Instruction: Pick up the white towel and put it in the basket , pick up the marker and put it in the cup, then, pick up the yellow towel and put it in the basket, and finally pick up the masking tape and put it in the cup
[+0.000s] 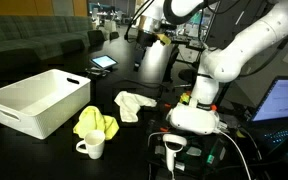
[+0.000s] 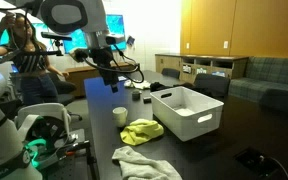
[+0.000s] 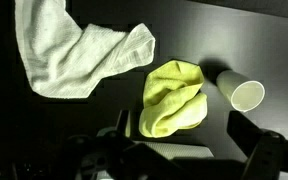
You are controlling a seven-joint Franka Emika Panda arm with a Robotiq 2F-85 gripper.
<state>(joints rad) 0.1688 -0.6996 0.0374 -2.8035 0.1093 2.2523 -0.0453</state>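
The white towel (image 3: 79, 50) lies crumpled on the black table, also seen in both exterior views (image 1: 134, 103) (image 2: 144, 162). The yellow towel (image 3: 172, 98) (image 1: 94, 123) (image 2: 142, 131) lies bunched between it and the white basket (image 1: 39, 100) (image 2: 189, 110). A white cup (image 3: 246, 93) (image 1: 92, 147) (image 2: 119, 116) stands upright beside the yellow towel. My gripper (image 3: 184, 160) (image 1: 147, 38) (image 2: 107, 80) hangs high above the table, open and empty, roughly over the yellow towel. Small dark items (image 2: 139, 95) lie past the cup; I cannot tell whether they are the marker or the tape.
The arm's white base (image 1: 196, 118) stands beside the table close to the white towel. A tablet (image 1: 104, 62) lies at the far side. A laptop (image 1: 284, 100) sits beside the base. A person (image 2: 24, 50) stands behind the table.
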